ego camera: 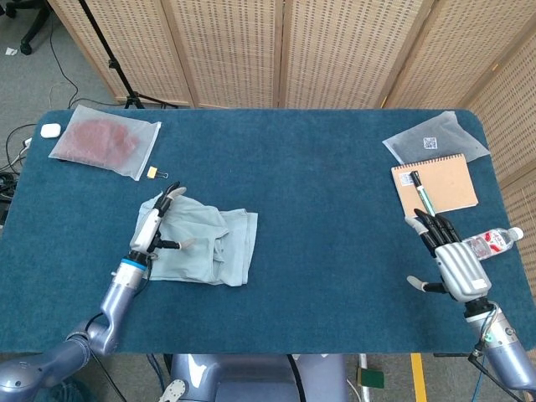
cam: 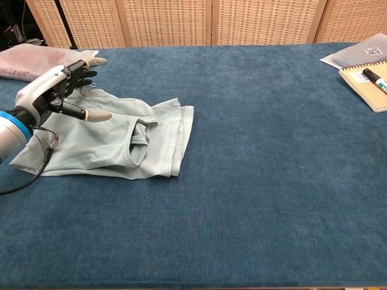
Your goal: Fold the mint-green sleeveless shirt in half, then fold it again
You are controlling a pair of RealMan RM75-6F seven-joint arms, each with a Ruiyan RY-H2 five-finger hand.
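Observation:
The mint-green sleeveless shirt (ego camera: 209, 243) (cam: 115, 142) lies folded and rumpled on the left half of the blue table. Its armhole edge faces right in the chest view. My left hand (ego camera: 155, 224) (cam: 57, 84) hovers over the shirt's left edge, turned on its side, fingers extended and apart, thumb sticking out, holding nothing. My right hand (ego camera: 452, 255) hovers open over the table at the far right, away from the shirt, and shows only in the head view.
A clear bag with red contents (ego camera: 105, 141) and a binder clip (ego camera: 156, 173) lie back left. A notebook (ego camera: 435, 184) with a pen (ego camera: 421, 191), a plastic pouch (ego camera: 435, 138) and a water bottle (ego camera: 494, 243) sit at the right edge.

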